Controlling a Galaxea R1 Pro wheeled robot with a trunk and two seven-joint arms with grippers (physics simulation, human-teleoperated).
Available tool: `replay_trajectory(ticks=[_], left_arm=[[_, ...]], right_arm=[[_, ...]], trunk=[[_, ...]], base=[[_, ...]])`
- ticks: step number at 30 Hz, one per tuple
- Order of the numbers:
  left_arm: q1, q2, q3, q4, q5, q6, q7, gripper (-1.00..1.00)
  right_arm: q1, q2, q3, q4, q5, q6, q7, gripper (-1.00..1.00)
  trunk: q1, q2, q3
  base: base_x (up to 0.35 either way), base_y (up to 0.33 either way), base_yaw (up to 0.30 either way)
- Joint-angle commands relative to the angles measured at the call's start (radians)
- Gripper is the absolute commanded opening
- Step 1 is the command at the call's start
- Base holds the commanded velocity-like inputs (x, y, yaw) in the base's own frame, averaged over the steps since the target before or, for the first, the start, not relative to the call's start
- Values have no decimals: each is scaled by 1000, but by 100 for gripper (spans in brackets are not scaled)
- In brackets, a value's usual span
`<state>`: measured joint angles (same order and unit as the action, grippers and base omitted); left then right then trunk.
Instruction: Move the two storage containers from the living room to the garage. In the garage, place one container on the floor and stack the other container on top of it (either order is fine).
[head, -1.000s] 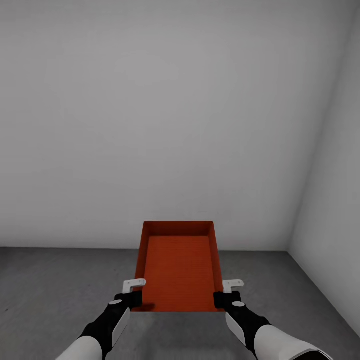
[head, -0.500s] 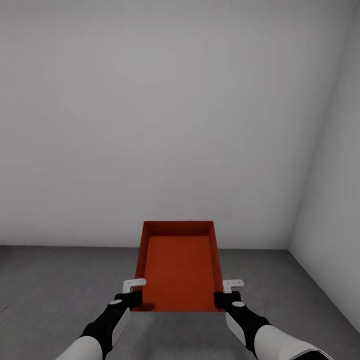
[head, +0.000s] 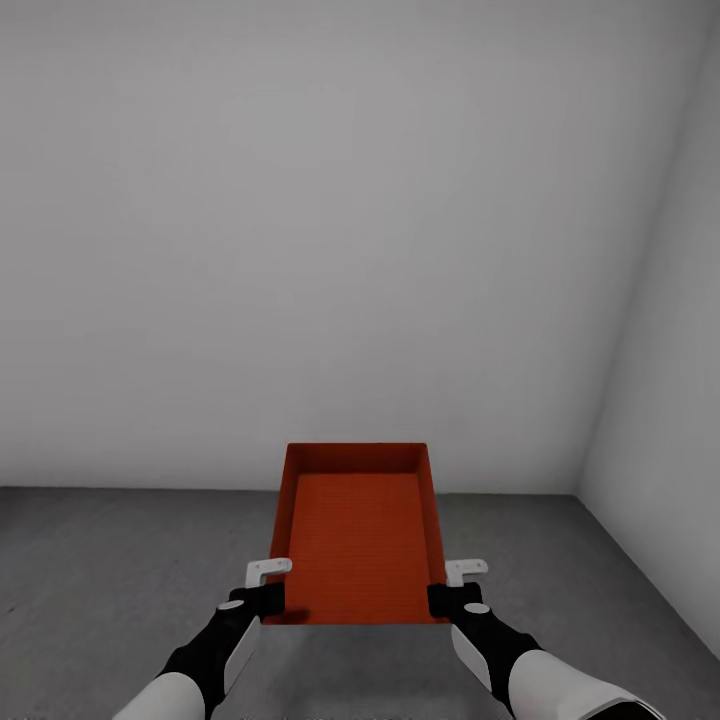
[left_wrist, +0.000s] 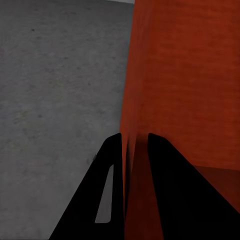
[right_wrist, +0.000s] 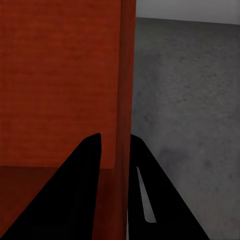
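One red-orange storage container (head: 358, 535) hangs level in front of me in the head view, held by both arms above the dark concrete floor (head: 110, 570) of the garage. My left gripper (head: 268, 592) is shut on the container's left wall near its front corner. My right gripper (head: 447, 592) is shut on the right wall. In the left wrist view, the black fingers (left_wrist: 112, 165) pinch the thin orange wall (left_wrist: 131, 125). The right wrist view has the fingers (right_wrist: 92, 155) clamping the wall (right_wrist: 125, 100) the same way. The container is empty.
A plain white-grey wall (head: 330, 230) faces me, meeting a side wall (head: 670, 400) at a corner on the right. Mottled concrete floor spreads below the container on both sides.
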<state>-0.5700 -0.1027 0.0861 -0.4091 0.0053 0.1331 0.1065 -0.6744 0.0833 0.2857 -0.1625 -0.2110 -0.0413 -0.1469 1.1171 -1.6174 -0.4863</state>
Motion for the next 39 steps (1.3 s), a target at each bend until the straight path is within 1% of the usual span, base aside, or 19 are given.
replay_trajectory(ticks=[1, 39], left_arm=[[-1, 6, 33, -18, -16, 7, 35, -100], [-1, 6, 33, -16, -17, 8, 35, -100]], right_arm=[[-1, -7, -23, 3, -13, -5, -6, -100], [-1, -7, -23, 3, -13, -3, -6, -100]], trunk=[[0, -1, -3], [0, -1, -64]], base=[[0, 0, 0], [0, 0, 0]])
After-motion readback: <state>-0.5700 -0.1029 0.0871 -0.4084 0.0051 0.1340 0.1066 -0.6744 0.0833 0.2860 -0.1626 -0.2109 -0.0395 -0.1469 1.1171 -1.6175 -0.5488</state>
